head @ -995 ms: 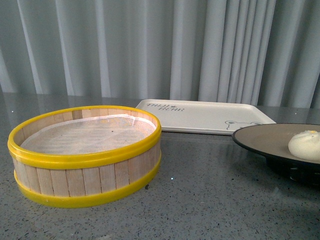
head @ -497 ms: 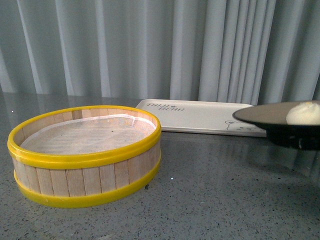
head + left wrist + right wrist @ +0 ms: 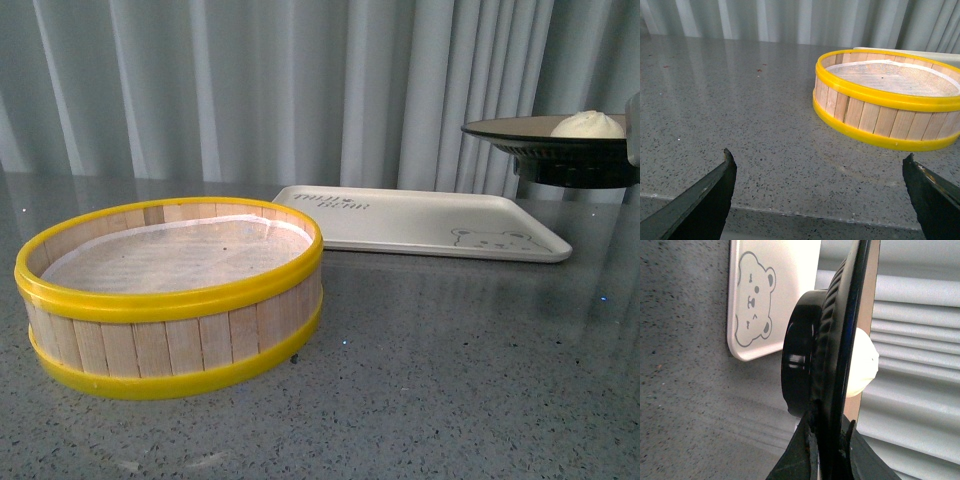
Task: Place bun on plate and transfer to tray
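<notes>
The black-rimmed plate (image 3: 540,148) hangs in the air at the far right, above the right end of the tray (image 3: 420,225). The cream bun (image 3: 588,125) rests on it. In the right wrist view the plate (image 3: 837,340) shows edge-on, with my right gripper (image 3: 829,421) shut on its rim. The bun (image 3: 863,369) bulges from the plate's inner side, and the tray's bear corner (image 3: 765,290) lies beyond. My left gripper (image 3: 819,156) is open over bare counter near the table's front edge, with nothing between its fingers.
A round wooden steamer basket (image 3: 170,290) with yellow rims and a paper liner stands at the front left, in front of the tray. It is also ahead of the left gripper, basket (image 3: 890,105). Grey speckled counter surrounds it; pale curtains hang behind.
The plate with the bun has risen from resting on the counter at the right to well above tray height. The basket and tray have stayed put.
</notes>
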Tool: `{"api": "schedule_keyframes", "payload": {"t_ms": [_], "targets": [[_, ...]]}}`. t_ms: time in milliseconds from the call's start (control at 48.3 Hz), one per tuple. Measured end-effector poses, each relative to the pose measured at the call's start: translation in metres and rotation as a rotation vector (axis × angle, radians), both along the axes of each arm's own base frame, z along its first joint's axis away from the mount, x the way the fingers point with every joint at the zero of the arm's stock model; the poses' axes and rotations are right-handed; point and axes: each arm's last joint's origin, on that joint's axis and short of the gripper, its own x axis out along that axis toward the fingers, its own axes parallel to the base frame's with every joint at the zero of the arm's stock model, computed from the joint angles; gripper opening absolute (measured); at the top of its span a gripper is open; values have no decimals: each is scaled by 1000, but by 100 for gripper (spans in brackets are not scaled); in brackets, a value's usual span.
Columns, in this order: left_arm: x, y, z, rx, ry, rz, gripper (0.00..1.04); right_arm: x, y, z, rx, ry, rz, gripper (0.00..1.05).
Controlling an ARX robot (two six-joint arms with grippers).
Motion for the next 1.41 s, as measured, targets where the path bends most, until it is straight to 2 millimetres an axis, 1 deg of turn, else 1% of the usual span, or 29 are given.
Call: {"api": "schedule_keyframes", "payload": {"t_ms": [41,166,497,622,932,1243,1409], "targets": [[0,0,0,0,0,0,98,11,-1,-2,15,-9,-7,3],[0,0,0,0,0,0,98,34,-2,-9,51,-16,-17,3],[0,0,0,0,0,0,98,68,8,-23,74,0,14,3],[0,0,0,0,0,0,98,84,12,-32,67,17,27,3],[0,0,0,0,0,0,98,100,17,-46,57,44,34,3],[0,0,0,0,0,0,98,113,38,-53,48,57,79,3],[0,0,0,0,0,0,98,117,40,-61,37,74,80,3]]}}
